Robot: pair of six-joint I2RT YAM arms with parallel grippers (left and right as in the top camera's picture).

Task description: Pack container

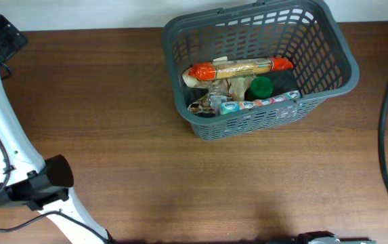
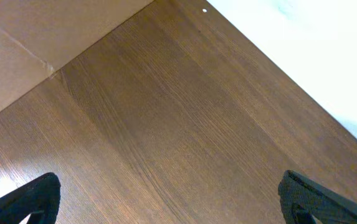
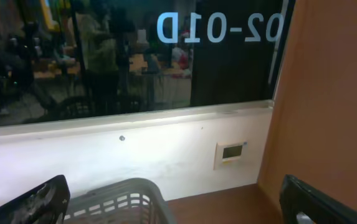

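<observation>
A: How are the pincers?

B: The left pincer (image 2: 172,205) is spread wide and empty, over bare counter (image 2: 166,124), well to the left of the container (image 1: 248,122). The right pincer (image 3: 175,205) is also spread and empty, just before the container's rim.

A: And the container?

B: It stands upright on the counter. An orange-ended roll (image 1: 238,68) and a green cap (image 1: 261,86) lie inside. I think both arms stand away because the packing is nearly done.
</observation>
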